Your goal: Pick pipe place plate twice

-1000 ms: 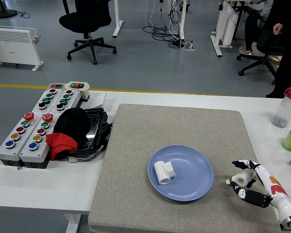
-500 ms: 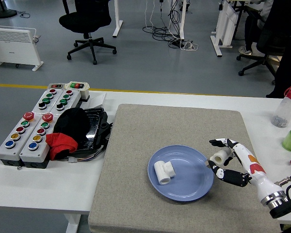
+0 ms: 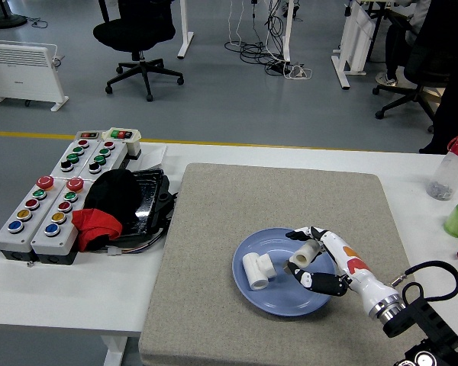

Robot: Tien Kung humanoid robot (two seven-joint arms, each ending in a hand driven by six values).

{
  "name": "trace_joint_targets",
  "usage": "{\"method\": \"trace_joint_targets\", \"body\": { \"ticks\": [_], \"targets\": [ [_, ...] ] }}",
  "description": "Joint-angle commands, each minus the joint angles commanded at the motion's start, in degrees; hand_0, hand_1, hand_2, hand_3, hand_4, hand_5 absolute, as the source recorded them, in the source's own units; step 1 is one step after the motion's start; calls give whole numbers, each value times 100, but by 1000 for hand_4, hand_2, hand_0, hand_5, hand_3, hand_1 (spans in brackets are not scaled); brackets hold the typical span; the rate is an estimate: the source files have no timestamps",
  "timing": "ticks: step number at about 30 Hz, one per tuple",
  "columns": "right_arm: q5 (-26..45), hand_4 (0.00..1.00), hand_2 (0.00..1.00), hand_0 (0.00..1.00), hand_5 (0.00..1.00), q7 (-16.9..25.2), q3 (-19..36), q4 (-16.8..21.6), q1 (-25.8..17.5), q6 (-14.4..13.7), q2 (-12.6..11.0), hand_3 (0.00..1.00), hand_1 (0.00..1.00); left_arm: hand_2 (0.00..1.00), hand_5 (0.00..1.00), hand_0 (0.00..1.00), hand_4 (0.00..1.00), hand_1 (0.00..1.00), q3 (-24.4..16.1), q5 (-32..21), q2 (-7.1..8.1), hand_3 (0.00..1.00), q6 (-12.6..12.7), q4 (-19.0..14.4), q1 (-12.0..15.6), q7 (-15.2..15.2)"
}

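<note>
My right hand (image 3: 314, 259) has its fingers (image 3: 320, 283) curled around a short white plastic pipe (image 3: 303, 255) over the round blue plate (image 3: 283, 297); released carelessly, it could knock the white tee fitting (image 3: 258, 270) just left.

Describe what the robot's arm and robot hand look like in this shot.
Only the right arm shows. Its robot hand has white finger segments with black joints and black fingertips, and an orange-red mark on the white back of the hand. A silver metal ring sits at the wrist, followed by a black forearm with a black cable looping out beside it. The left arm is out of view.
</note>
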Motion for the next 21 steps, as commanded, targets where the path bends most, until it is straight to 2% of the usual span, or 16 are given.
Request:
{"method": "trace_joint_targets", "body": {
  "ticks": [2, 3, 7, 8, 21],
  "targets": [
    [-144, 587, 808, 680, 201, -73, -18, -41, 8, 161, 10, 766, 694, 712, 998, 715, 399, 743, 7, -1, 0, 653, -2, 0, 7, -1],
    [-170, 700, 991, 923, 283, -76, -20, -47, 8, 194, 10, 897, 866, 712, 998, 715, 399, 743, 5, 0, 0, 652, -2, 0, 10, 0],
    [-276, 700, 991, 923, 283, -39, 15, -71, 17, 269, 2, 897, 866, 712, 998, 715, 399, 743, -5, 27, -1, 652, -11, -1, 17, 1],
    [-285, 784, 998, 984, 330, 4, 41, -76, 12, 256, -3, 943, 925, 712, 998, 715, 399, 743, -17, 41, -3, 653, -9, -3, 25, 6],
    [-268, 792, 998, 998, 334, 49, 167, -51, -62, 180, -22, 969, 931, 712, 998, 715, 399, 743, -37, 96, -19, 653, -21, -10, 64, 16]
  ]
}}
